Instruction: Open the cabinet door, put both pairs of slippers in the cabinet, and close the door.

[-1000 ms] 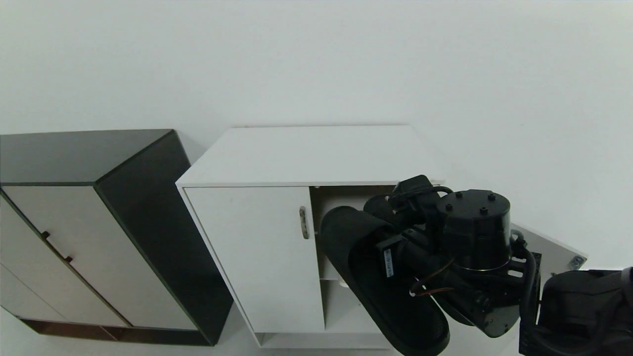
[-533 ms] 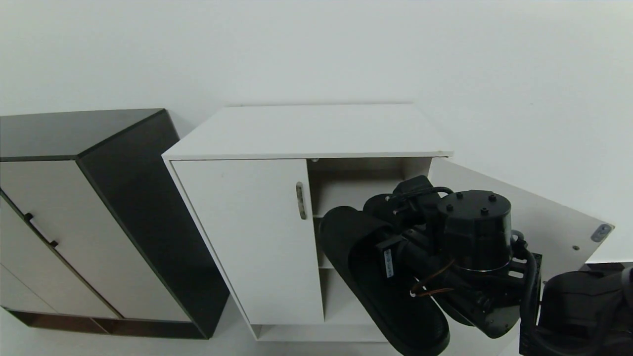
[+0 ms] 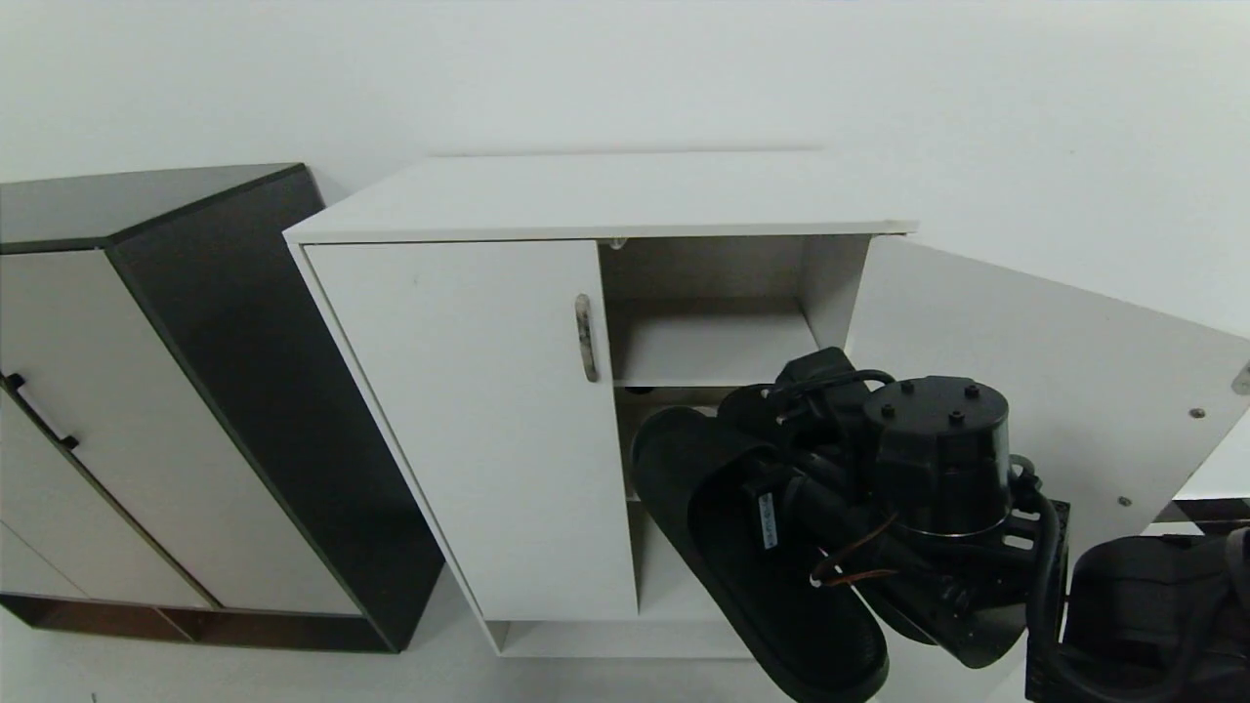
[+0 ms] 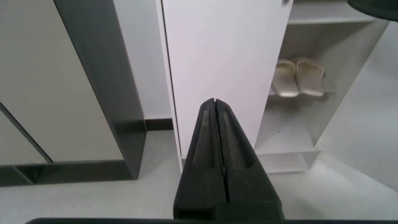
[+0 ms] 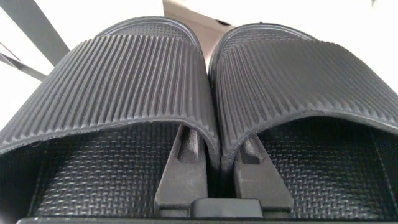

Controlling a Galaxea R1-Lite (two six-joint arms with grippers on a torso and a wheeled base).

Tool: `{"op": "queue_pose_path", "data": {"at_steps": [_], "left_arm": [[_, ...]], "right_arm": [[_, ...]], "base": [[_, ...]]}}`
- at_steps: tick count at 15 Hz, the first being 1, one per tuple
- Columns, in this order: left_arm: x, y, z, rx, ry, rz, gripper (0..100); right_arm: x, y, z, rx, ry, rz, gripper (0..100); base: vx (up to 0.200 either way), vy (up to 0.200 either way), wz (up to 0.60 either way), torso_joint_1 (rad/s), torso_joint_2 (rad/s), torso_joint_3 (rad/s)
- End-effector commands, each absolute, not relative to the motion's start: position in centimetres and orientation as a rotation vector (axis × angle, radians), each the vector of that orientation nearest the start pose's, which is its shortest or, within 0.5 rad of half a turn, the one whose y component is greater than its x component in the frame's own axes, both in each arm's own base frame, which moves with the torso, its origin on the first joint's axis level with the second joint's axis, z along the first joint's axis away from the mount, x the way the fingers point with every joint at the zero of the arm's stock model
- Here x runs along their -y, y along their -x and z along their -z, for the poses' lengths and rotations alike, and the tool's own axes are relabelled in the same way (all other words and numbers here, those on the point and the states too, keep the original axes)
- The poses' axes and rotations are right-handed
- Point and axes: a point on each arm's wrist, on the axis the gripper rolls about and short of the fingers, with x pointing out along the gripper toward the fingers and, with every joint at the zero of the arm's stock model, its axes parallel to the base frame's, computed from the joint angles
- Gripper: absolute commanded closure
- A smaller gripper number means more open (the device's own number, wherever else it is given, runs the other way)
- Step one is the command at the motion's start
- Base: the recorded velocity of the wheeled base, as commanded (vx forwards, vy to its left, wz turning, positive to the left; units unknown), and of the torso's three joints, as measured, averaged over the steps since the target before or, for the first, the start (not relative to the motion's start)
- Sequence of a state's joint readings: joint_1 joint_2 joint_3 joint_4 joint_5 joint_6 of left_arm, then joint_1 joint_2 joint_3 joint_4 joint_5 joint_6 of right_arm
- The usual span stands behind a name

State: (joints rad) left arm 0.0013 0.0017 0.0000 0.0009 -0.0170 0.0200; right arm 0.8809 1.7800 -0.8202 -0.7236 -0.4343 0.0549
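Note:
A white cabinet [image 3: 605, 195] stands against the wall with its right door [image 3: 1025, 361] swung wide open and its left door [image 3: 469, 410] shut. My right gripper [image 5: 214, 155] is shut on a pair of black slippers [image 3: 742, 547], its fingers inside the straps [image 5: 137, 87], one finger in each slipper. It holds them just in front of the open right half, below the upper shelf [image 3: 703, 351]. A beige pair of slippers [image 4: 298, 76] lies on a lower shelf inside. My left gripper [image 4: 214, 102] is shut on nothing, low in front of the left door.
A dark cabinet [image 3: 195, 342] with light doors stands close to the left of the white one. The open door juts out on the right. Pale floor [image 3: 244, 674] lies in front of both cabinets.
The head camera has moved, so the cabinet sits higher in the picture and more of its inside shows. The right gripper keeps its hold on the black slippers.

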Motion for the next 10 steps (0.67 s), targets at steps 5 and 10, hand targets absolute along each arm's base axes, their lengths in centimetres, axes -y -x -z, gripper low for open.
{"op": "queue_pose_path", "data": {"at_steps": [5, 10], "left_arm": [[0.04, 2.27, -7.54, -0.003, -0.020, 0.015, 100], [0.04, 2.27, -7.55, -0.001, -0.020, 0.015, 100]], "right_arm": [[-24.24, -21.25, -16.70, -0.209, 0.098, -0.438, 100], [-24.32, -21.31, -16.50, -0.214, 0.100, -0.438, 100]], "base": [[0.000, 0.000, 0.00, -0.093, 0.46, 0.353], [0.000, 0.000, 0.00, -0.026, 0.38, 0.351]]}}
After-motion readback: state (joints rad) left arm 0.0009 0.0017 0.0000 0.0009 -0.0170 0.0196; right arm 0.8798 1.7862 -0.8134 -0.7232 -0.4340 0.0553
